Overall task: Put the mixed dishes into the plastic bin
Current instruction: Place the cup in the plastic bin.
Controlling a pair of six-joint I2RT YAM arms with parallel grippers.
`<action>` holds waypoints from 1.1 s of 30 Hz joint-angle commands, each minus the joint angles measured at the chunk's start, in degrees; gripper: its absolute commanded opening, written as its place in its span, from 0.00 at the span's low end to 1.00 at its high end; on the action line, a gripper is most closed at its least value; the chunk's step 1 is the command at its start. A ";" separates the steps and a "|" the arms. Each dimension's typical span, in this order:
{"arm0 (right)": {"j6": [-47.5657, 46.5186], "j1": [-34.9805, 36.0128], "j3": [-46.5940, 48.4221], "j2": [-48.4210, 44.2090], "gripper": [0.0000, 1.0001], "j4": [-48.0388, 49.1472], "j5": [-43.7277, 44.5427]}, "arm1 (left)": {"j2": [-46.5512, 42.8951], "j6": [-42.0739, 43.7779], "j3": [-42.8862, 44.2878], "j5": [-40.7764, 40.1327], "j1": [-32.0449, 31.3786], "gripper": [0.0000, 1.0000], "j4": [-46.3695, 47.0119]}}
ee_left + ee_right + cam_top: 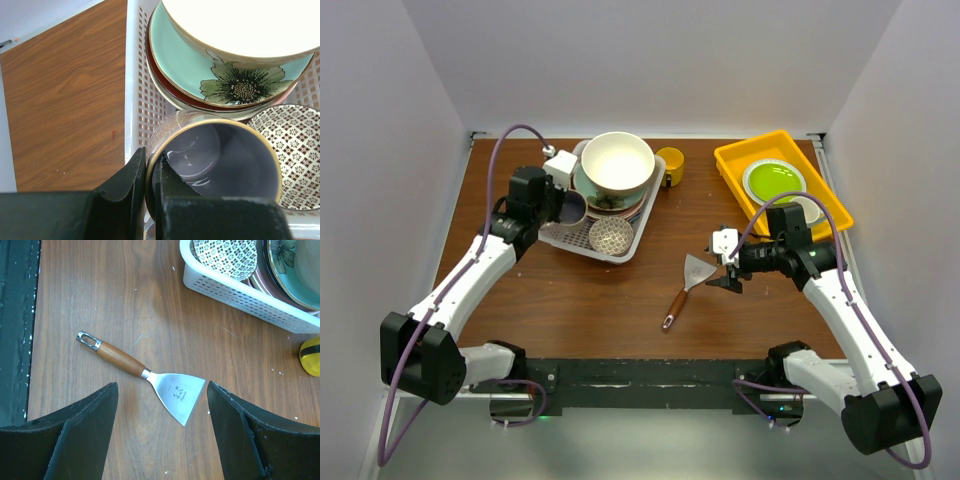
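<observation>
The white lattice plastic bin [560,238] [132,75] [235,290] holds a plate stack topped by a pale green flowered plate [185,65] and a large cream bowl [617,163]. A small patterned bowl [611,235] [295,145] [225,255] sits in its near corner. My left gripper [558,205] [150,185] is shut on the rim of the purple-lined cream mug [570,208] [225,160], one finger inside and one outside, over the bin's left side. A yellow mug [670,165] [311,357] stands on the table right of the bin. My right gripper [728,262] [162,386] is open and holds nothing.
A wooden-handled metal spatula [685,285] [150,375] lies on the brown table just below the right gripper. A yellow tray [735,160] at the back right carries a lime-green plate [773,180]. White walls close in the table on three sides.
</observation>
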 commanded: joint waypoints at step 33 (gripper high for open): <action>-1.31 -0.33 -0.31 -0.75 0.76 0.21 -2.21 | 7.57 2.61 5.96 3.64 0.23 0.02 2.92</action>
